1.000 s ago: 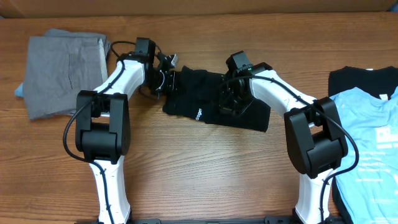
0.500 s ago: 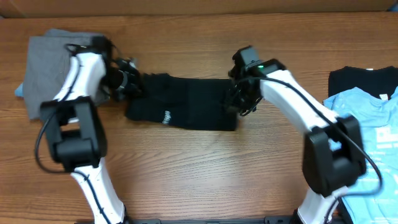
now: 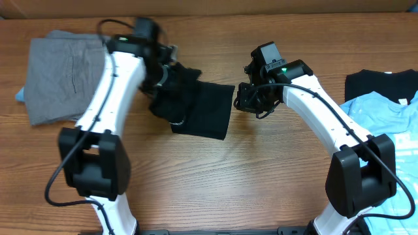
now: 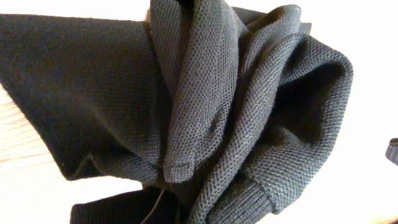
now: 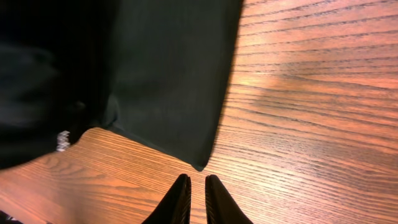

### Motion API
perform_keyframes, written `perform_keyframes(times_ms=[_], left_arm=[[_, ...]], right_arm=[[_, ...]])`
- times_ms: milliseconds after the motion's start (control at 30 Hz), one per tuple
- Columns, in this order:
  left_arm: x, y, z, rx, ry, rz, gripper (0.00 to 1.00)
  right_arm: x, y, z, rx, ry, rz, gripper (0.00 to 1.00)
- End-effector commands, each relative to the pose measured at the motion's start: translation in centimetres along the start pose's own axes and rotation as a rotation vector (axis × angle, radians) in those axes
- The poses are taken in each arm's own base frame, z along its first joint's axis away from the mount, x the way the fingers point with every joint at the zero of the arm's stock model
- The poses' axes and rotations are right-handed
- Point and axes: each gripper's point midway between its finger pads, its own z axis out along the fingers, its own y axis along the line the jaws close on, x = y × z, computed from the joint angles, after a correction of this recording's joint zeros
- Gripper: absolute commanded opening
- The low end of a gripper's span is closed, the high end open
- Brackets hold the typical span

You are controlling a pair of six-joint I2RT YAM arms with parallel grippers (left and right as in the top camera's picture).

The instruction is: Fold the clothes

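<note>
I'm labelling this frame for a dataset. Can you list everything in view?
black T-shirt: one, black, table centre, bunched at its left end, flat at its right
grey shirt: one, grey, folded, far left
light blue fabric: one bit, showing under the grey shirt's left edge
light blue shirt: one, printed, right edge
second black shirt: one, black, partly under the light blue shirt
table: one, brown wood
left arm, right arm: two, white with black joints
left hand: gripping the T-shirt's bunched end
right hand: fingers nearly together, empty, beside the T-shirt's right edge
</note>
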Motion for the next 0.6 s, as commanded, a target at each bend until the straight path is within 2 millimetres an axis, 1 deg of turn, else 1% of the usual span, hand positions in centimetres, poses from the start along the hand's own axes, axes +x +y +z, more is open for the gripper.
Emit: perform_keyframes(times_ms=[0,100,167,267,300,367,467,567], left_arm=[[0.3,0.0,1.6,-0.206,0.008,-0.002,0.06],[1.0,-1.7,3.1,-0.237,0.030,0.012,0.08],[1.5,-2.6,4.1,-0.246,0.047,0.008,0.11],[2.1,-3.4,5.7,-0.257,0.074,0.003,0.11],[2.2,-3.2,6.1,-0.269,0.082,0.000,0.09],[2.4,-2.8,6.1,-0.296,0.086,-0.031,0.04],[2.1,-1.7,5.7,-0.334,0.071,-0.050,0.04],[2.0,0.3,4.8,-0.381,0.074,-0.084,0.04]], right_arm=[[-0.2,-0.3,-0.2,0.014,-0.011,-0.004,0.13],[-0.2,-0.7,-0.2,0.035,-0.013,-0.001,0.13],[-0.2,-0.9,-0.3,0.049,-0.014,0.001,0.13],[-0.1,-1.0,-0.3,0.051,-0.010,0.003,0.13],[-0.1,-1.0,-0.3,0.051,-0.009,0.003,0.14],[-0.1,-1.0,-0.3,0.051,-0.009,0.003,0.17],[-0.2,-1.0,-0.3,0.050,-0.013,0.001,0.17],[-0.2,-1.0,-0.3,0.050,-0.012,0.002,0.17]])
